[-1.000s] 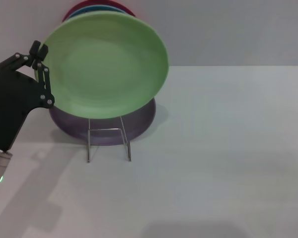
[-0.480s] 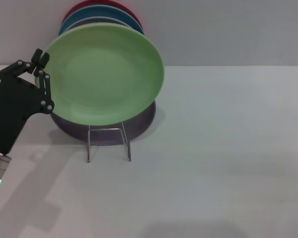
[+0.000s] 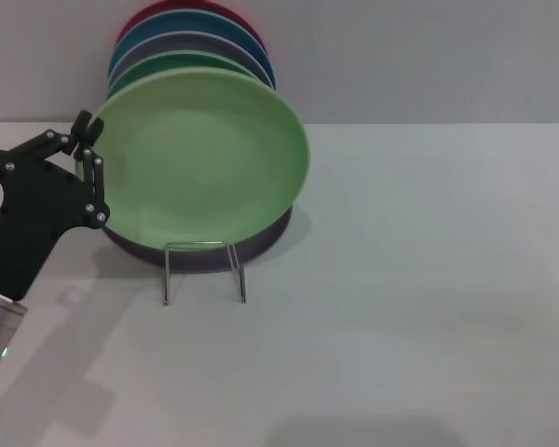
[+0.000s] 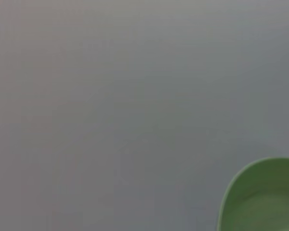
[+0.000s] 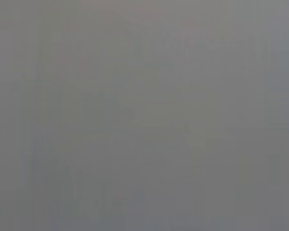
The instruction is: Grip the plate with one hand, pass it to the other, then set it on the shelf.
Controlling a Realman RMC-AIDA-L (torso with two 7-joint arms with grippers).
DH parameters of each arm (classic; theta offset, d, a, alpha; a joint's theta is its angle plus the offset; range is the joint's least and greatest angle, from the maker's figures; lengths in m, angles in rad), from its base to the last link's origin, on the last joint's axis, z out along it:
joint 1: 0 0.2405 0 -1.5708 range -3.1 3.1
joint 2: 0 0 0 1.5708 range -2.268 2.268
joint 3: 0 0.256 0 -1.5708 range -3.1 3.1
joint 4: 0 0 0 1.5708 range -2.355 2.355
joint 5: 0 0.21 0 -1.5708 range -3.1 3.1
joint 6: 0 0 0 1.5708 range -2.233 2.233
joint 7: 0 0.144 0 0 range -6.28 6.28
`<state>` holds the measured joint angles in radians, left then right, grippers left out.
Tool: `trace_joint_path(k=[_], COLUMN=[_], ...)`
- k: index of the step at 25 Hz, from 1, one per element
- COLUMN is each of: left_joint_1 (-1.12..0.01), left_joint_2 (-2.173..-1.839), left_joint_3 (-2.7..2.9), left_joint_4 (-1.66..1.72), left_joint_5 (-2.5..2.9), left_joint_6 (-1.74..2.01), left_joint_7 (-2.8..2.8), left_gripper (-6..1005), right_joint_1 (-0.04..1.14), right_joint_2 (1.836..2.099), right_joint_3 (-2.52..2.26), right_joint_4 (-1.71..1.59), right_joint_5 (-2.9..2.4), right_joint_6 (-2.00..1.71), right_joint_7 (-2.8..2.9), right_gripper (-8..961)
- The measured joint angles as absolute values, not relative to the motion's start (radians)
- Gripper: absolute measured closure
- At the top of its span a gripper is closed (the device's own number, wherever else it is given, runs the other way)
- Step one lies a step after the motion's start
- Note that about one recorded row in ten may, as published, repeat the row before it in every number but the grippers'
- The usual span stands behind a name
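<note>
Mint-green, the plate (image 3: pixel 200 156) is pinched at its rim by my left gripper (image 3: pixel 86 140) above the wire shelf (image 3: pixel 203 270) near the worktop's far-left edge, so I judge only the final set-down remains; my right gripper is out of sight.

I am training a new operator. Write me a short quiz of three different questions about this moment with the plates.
1. True or false: the left gripper grips the light green plate at its rim.
2. What does the wire rack already hold? A) stacked bowls B) several plates standing on edge C) nothing
3. Fill in: the right gripper is ____ in the head view.

Key: 1 true. 2 B. 3 not visible.
</note>
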<state>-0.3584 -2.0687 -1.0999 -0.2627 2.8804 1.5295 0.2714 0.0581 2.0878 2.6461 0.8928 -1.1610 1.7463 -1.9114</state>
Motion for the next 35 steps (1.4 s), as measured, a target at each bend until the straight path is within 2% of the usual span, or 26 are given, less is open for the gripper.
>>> trace_joint_path(k=[23, 35], left_joint_1=[-0.366, -0.304], left_joint_2=[-2.07, -2.068], left_joint_3=[-1.049, -0.976], left_joint_4=[-0.246, -0.274], left_joint_5=[2.881, 2.881], left_joint_6=[1.436, 1.497], left_joint_7=[0.278, 0.418], left_gripper=[841, 622], right_joint_1=[0.064, 0.062], right_joint_2=[2.085, 2.085], right_joint_3=[2.638, 2.635], right_joint_4=[0.896, 0.898], right_joint_5=[-1.161, -1.161], right_joint_6=[1.767, 1.773], right_joint_7=[-1.911, -1.901], right_gripper=[269, 270])
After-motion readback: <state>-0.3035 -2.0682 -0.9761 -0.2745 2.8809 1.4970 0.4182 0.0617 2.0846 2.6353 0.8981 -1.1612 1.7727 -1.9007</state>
